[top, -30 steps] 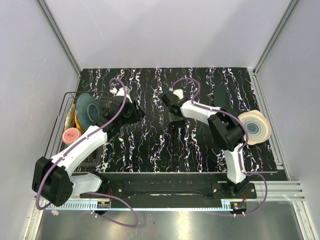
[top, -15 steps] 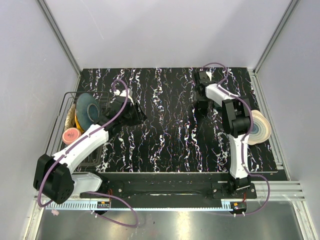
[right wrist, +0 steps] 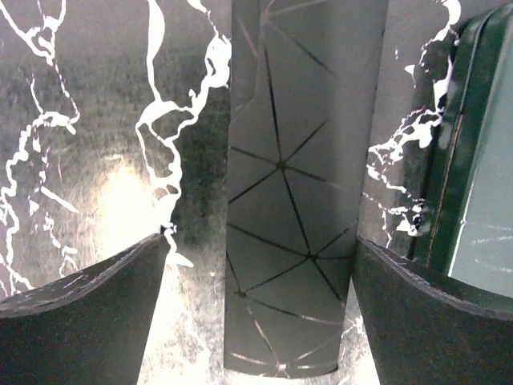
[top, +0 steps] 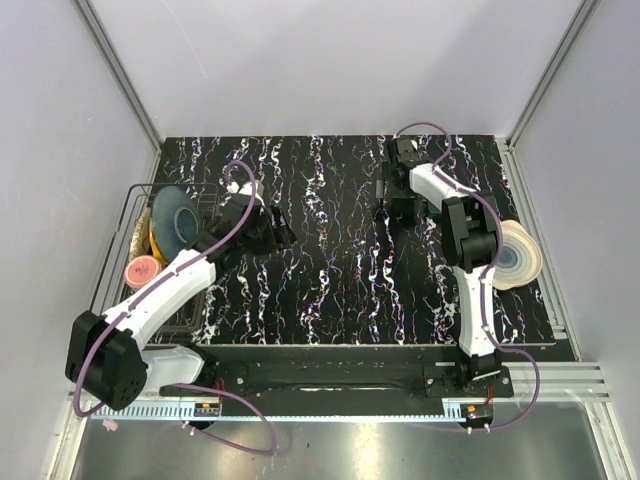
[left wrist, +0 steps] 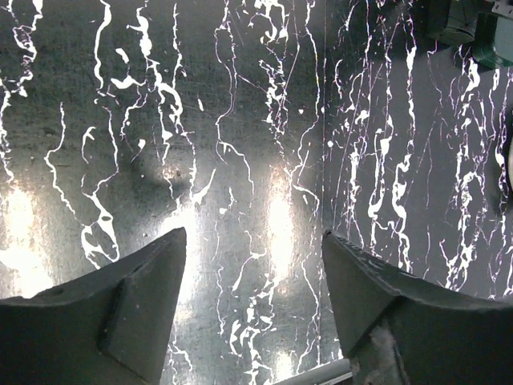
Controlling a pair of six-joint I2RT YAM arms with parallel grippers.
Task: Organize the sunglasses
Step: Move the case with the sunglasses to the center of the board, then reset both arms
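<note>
No sunglasses show in any view. A dark grey case (right wrist: 300,200) with thin triangle lines lies flat on the black marbled table (top: 330,280). My right gripper (right wrist: 260,239) is open and straddles the case's near end, with a gap only on the left. A dark green case (right wrist: 473,160) lies just right of it. In the top view the right gripper (top: 398,212) is right of the table's centre. My left gripper (left wrist: 252,234) is open over bare table, with nothing between its fingers. It sits left of centre in the top view (top: 278,230).
A wire rack (top: 135,215) at the left edge holds a blue-grey dish (top: 175,220) and a pink cup (top: 143,270). A pale ringed bowl (top: 515,255) sits by the right edge, next to the right arm's elbow. Grey walls close in the table.
The right arm swung from the table's middle to the right and its jaws opened wide around the grey case. The left jaws opened wider; that arm barely moved.
</note>
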